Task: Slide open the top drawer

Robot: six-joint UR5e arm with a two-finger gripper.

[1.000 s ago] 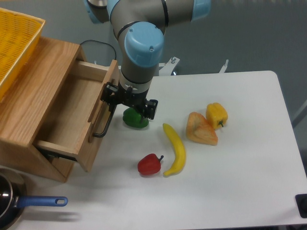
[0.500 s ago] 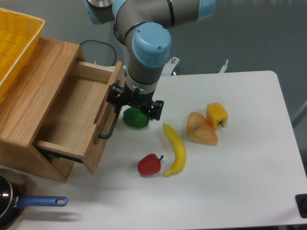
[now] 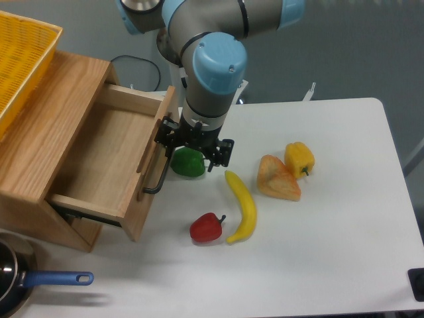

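Progress shows plainly: across the last second the top drawer [image 3: 109,162] has slid further out of the oak cabinet [image 3: 46,126], its front panel moving to your right, toward the green pepper [image 3: 188,162]. The plain wooden interior is now widely exposed, and it looks bare.

You can see the end effector [image 3: 173,142] sitting at the upper end of the black bar handle [image 3: 159,175], having travelled to the right with the panel. Its fingers are spread wide open, not pinching the bar; the drawer following the arm suggests some hold or hook on it.

I judge the task nearly done. The drawer looks close to full extension, so ease off rather than pull hard against the runners.

The green pepper lies well beneath the handle and the wrist, and further travel should pass above it. The banana [image 3: 243,205], red pepper [image 3: 207,227] and yellow pepper [image 3: 299,158] lie farther out on the table [image 3: 331,265].
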